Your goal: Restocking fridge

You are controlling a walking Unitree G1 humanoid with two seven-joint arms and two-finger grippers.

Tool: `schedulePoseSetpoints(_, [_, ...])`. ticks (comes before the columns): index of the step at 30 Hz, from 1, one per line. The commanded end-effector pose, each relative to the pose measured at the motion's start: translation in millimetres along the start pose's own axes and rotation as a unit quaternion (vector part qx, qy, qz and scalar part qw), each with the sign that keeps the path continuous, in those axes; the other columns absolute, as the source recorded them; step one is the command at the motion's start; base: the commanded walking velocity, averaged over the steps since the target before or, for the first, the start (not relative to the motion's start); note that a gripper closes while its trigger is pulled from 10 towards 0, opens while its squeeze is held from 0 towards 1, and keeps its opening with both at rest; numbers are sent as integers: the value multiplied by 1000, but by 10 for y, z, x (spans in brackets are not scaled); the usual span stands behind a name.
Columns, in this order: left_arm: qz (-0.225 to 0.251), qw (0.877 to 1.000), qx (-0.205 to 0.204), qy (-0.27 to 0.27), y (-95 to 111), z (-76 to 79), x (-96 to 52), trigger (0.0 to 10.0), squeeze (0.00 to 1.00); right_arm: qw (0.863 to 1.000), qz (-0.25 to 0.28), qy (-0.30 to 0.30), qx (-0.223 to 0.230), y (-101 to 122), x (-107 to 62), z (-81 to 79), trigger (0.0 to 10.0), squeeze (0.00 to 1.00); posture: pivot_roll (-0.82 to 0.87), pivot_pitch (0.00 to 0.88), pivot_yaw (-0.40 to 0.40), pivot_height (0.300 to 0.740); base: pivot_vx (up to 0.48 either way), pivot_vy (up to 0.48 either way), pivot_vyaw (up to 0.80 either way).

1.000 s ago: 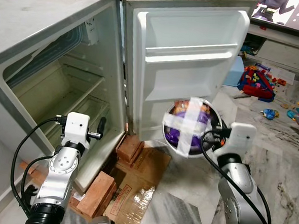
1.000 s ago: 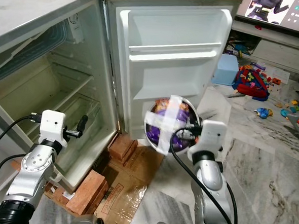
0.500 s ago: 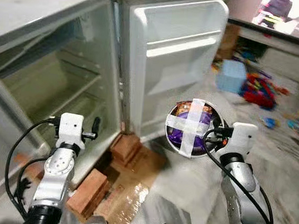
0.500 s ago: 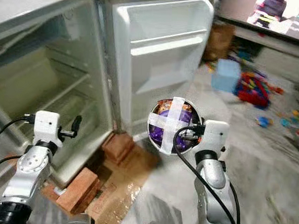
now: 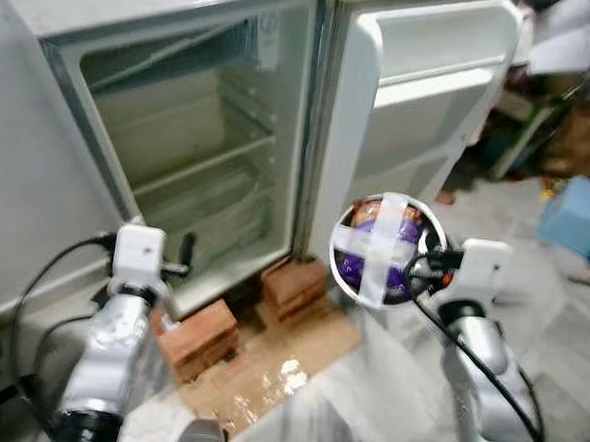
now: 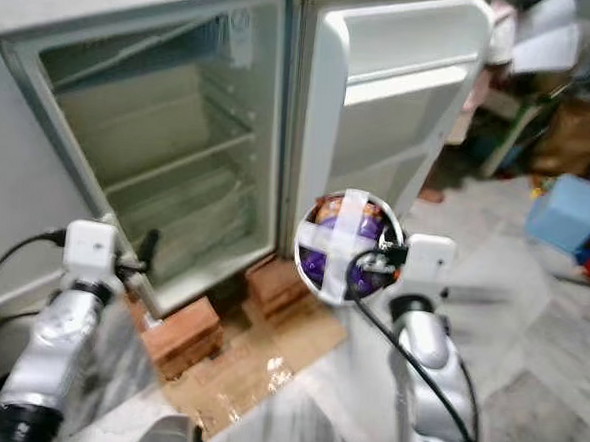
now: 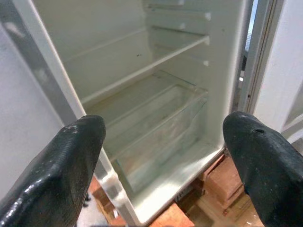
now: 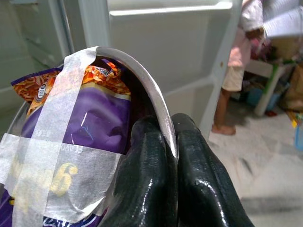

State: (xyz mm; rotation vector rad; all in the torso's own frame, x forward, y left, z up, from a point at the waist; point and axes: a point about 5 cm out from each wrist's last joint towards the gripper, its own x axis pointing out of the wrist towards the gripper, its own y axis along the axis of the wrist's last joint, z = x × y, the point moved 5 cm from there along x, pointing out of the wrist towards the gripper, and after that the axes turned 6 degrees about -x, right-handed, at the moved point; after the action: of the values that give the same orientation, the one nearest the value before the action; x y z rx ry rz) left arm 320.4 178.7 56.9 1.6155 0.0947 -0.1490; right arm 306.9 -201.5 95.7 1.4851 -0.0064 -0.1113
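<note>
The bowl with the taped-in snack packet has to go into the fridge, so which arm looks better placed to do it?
Probably the right. Its gripper is pinched on the rim of the bowl, held up beside the open door. The left gripper is open and empty, facing the fridge shelves.

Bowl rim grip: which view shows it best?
Right wrist view: the right pincer pinches the bowl rim between both fingers, close up. The eye views show the whole taped bowl before the open fridge, grip hidden. Left wrist view faces the shelves.
</note>
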Motion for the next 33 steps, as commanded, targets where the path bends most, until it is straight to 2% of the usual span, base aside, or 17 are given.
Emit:
schedulePoseSetpoints(1, [1, 1000, 16, 25, 29, -142, -9, 10000, 0, 1000, 22, 11, 4, 112, 32, -64, 10000, 0, 78, 0, -27, 740, 0, -274, 800])
schedulePoseSetpoints(5, [-8, 998, 30, 54, -29, -245, -59, 10000, 0, 1000, 24, 10, 12, 115, 32, -61, 10000, 0, 81, 0, -26, 740, 0, -69, 800])
schedulePoseSetpoints(7, [-11, 998, 21, 61, -49, -276, -77, 10000, 0, 1000, 24, 9, 12, 114, 32, -54, 10000, 0, 82, 0, -26, 740, 0, 0, 0])
schedulePoseSetpoints(9, [-10, 997, -7, 71, -67, -353, -137, 10000, 0, 1000, 24, 3, 11, 110, 31, -21, 10000, 0, 87, 0, -27, 740, 0, 0, 0])
schedulePoseSetpoints(13, [-21, 997, -12, 78, -118, -410, -218, 10000, 0, 1000, 18, -6, 12, 88, 46, 10, 10000, 0, 92, 0, -26, 740, 0, 0, 0])
schedulePoseSetpoints(15, [-24, 997, -11, 75, -136, -405, -255, 10000, 0, 1000, 5, -8, 19, 47, 72, 5, 10000, 0, 93, 0, -27, 740, 0, 0, 0])
schedulePoseSetpoints(16, [-23, 997, -7, 72, -139, -395, -259, 10000, 0, 1000, -2, -12, 8, 25, 82, 9, 10000, 0, 94, 0, -33, 740, 0, 0, 0])
schedulePoseSetpoints(17, [-21, 997, -3, 68, -142, -371, -258, 10000, 0, 999, -4, 4, 36, 16, 89, -47, 10000, 0, 94, 0, -35, 740, 0, 0, 0])
schedulePoseSetpoints(18, [-16, 997, 1, 70, -128, -369, -248, 10000, 0, 999, -2, 11, 38, 34, 94, -69, 10000, 0, 95, 0, -37, 740, 0, 0, 0])
schedulePoseSetpoints(21, [-10, 997, -7, 77, -103, -387, -217, 10000, 0, 1000, 7, -1, -4, 75, 111, -46, 10000, 0, 92, 0, -38, 740, 0, 0, 0])
schedulePoseSetpoints(24, [-11, 997, -28, 78, -67, -393, -178, 10000, 0, 1000, 8, 8, 8, 95, 127, -68, 10000, 0, 91, 0, -39, 740, 0, 0, 0])
schedulePoseSetpoints(26, [1, 998, -27, 59, -1, -343, -140, 10000, 0, 1000, 14, 10, -7, 131, 159, -73, 10000, 0, 88, 0, -41, 740, 0, 0, 0])
schedulePoseSetpoints(30, [4, 998, -33, 46, 13, -281, -104, 10000, 0, 999, 28, 22, -23, 209, 208, -126, 10000, 0, 88, 0, -45, 740, 0, 0, 800])
schedulePoseSetpoints(33, [5, 999, -36, 40, 23, -247, -85, 10000, 0, 999, 28, 21, -13, 219, 224, -123, 10000, 0, 87, 0, -47, 740, 0, -416, 800])
